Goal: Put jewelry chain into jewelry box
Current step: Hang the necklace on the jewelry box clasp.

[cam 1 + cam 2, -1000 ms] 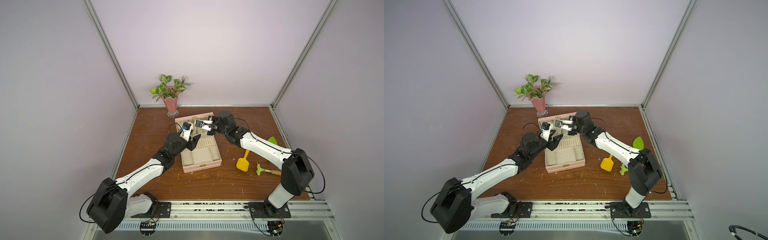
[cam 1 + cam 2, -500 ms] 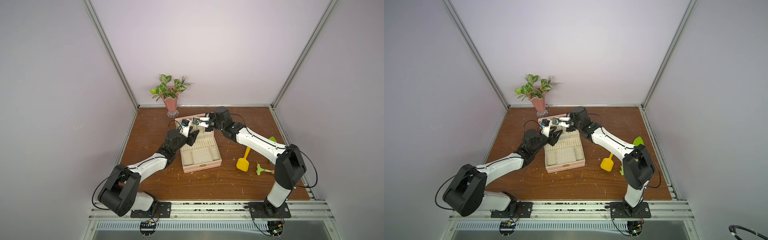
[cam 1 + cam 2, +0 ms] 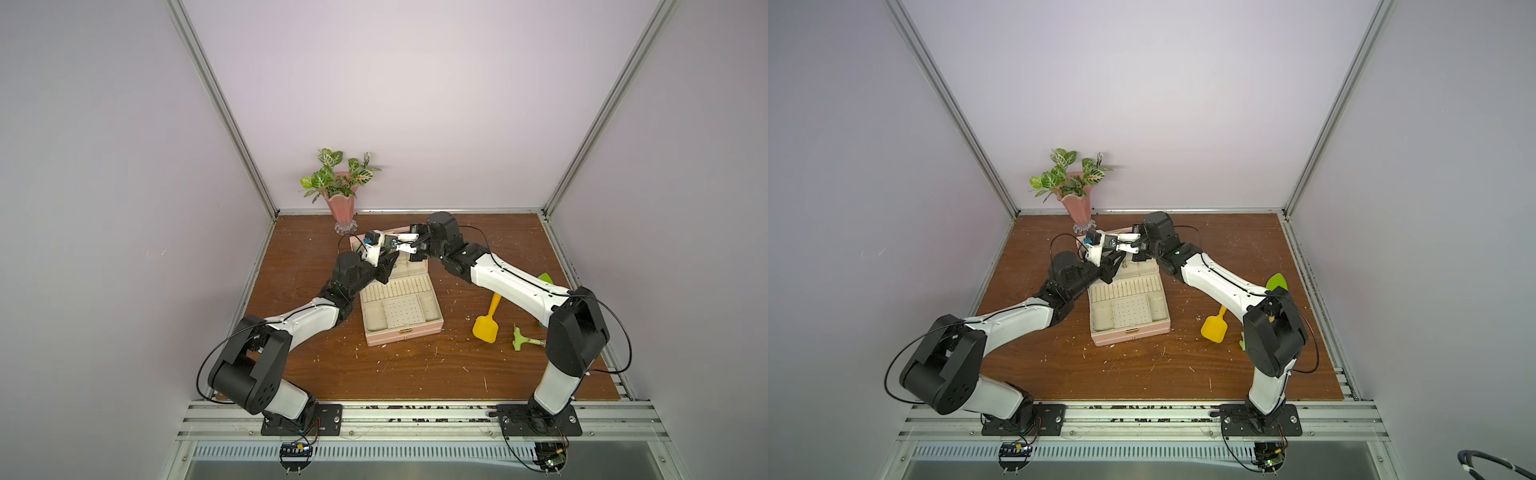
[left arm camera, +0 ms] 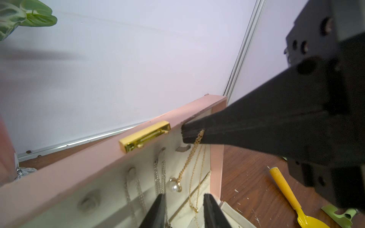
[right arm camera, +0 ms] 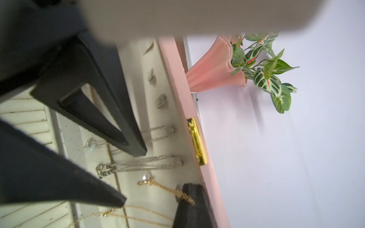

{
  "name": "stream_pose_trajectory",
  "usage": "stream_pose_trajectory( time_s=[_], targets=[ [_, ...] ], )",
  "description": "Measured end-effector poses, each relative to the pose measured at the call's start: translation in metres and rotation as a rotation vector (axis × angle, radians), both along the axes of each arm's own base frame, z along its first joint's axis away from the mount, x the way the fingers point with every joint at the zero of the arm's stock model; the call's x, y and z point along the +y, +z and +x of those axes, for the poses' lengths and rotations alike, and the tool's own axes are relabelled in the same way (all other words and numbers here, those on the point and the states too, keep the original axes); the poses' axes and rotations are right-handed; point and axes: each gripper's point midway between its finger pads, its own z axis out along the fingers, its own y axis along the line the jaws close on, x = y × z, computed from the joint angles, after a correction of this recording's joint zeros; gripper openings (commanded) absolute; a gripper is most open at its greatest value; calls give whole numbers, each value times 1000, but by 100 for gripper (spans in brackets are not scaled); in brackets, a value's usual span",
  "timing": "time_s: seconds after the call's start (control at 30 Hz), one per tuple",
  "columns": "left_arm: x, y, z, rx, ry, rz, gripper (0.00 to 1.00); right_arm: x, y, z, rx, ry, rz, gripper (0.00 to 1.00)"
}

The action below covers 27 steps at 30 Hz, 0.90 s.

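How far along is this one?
Done: box open, chain up against its lid. In hand: shut right gripper pinches the chain's top by a hook; left gripper open nearby. Left: seat it, release.

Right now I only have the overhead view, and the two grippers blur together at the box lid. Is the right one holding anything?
Observer: Yes. The left wrist view shows the right gripper shut on the jewelry chain, just under the raised lid's rim of the jewelry box.
Operator: Is it over a hook?
Observer: A hook sits right beside the grip. Whether the chain is over it, I cannot tell.
Operator: And the left gripper?
Observer: The left gripper is open, jaws apart, lower on the lid lining. The chain's hanging strands show in the gap.
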Motion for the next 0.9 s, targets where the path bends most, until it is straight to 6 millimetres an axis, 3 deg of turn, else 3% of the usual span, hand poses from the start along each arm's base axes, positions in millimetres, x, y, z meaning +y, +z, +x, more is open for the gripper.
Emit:
stream_pose_trajectory(
  time_s=[0.9],
  targets=[
    [11,-2,6,15,57,1,35,-1,-5,6,-61,-55,-74,16]
  ],
)
